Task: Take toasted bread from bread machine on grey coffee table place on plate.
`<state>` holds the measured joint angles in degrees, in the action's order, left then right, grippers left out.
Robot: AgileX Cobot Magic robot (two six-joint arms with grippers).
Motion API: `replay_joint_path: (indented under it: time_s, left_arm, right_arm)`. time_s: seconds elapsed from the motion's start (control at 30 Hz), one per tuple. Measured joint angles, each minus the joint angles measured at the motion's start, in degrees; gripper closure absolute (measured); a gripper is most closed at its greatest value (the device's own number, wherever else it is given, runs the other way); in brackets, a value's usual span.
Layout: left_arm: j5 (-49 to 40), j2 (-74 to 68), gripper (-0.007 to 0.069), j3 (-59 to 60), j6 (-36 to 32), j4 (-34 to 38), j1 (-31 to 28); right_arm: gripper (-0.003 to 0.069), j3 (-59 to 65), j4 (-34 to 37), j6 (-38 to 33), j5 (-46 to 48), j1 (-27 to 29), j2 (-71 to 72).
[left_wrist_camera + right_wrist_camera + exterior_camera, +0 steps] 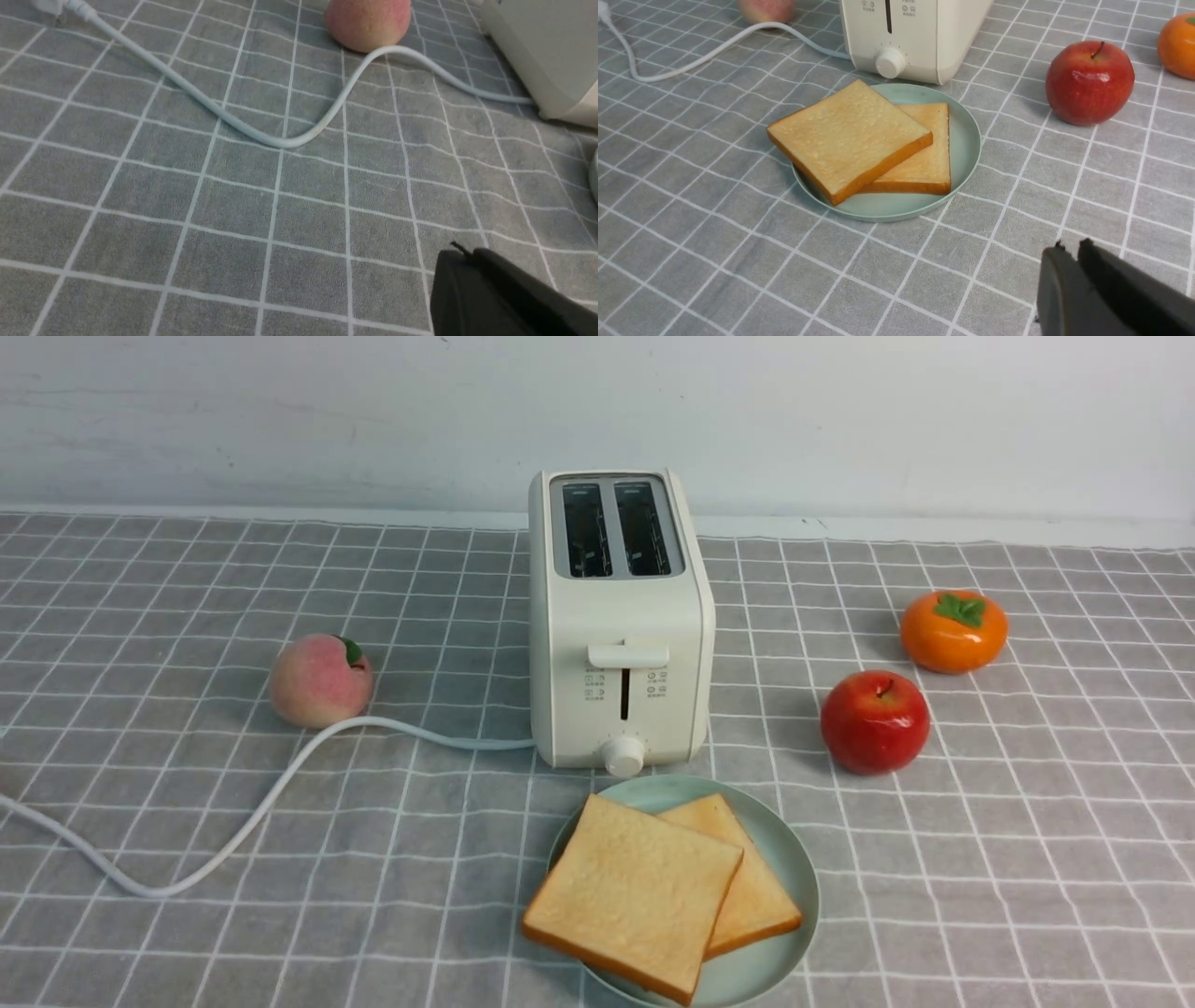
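Left gripper [460,254] closed and empty; right gripper [1071,249] parted by only a thin gap, empty. Toasted bread [635,891] – two thick golden slices, orange-brown crusts – lies overlapped on the mint plate [794,887], just before the bread machine [616,616] on the grey coffee table [1027,859].

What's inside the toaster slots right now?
Both slots of the toaster look empty: only dark walls and wire guides show. The slot bottoms are hidden. Both toast slices lie on the plate.
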<state>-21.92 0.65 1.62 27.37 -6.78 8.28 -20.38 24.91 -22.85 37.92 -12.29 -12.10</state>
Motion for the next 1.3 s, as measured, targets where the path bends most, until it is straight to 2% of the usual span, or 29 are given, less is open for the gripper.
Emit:
replay_joint_path:
  time_s: [0.3, 0.83, 1.07, 1.13, 1.23, 1.3]
  left_arm:
    - [0.26, 0.0, 0.0614, 0.0, 0.0, -0.07, -2.47]
    - [-0.02, 0.0, 0.0606, 0.0, 0.0, -0.13, -2.69]
    - [-0.12, 0.0, 0.0596, 0.0, 0.0, -0.13, -2.69]
    - [-0.13, 0.0, 0.0596, 0.0, 0.0, -0.13, -2.69]
    - [-0.13, 0.0, 0.0596, 0.0, 0.0, -0.13, -2.69]
    - [-0.18, 0.0, 0.0593, 0.0, 0.0, -0.13, -2.69]
  right_arm:
    - [0.0603, 0.0, -0.05, 0.0, 0.34, 0.0, 0.0]
    - [0.0581, 0.0, 0.1, 0.0, 0.34, 0.2, 0.3]
    - [0.0572, 0.0, 0.1, 0.0, 1.29, 7.69, 5.67]
    - [0.0571, 0.0, -2.48, -0.51, 0.39, 9.64, 7.2]
    - [0.0571, 0.69, -8.76, -0.56, -2.16, 9.33, 7.59]
    - [0.0571, 2.47, -12.19, 2.79, -3.88, 9.33, 7.67]
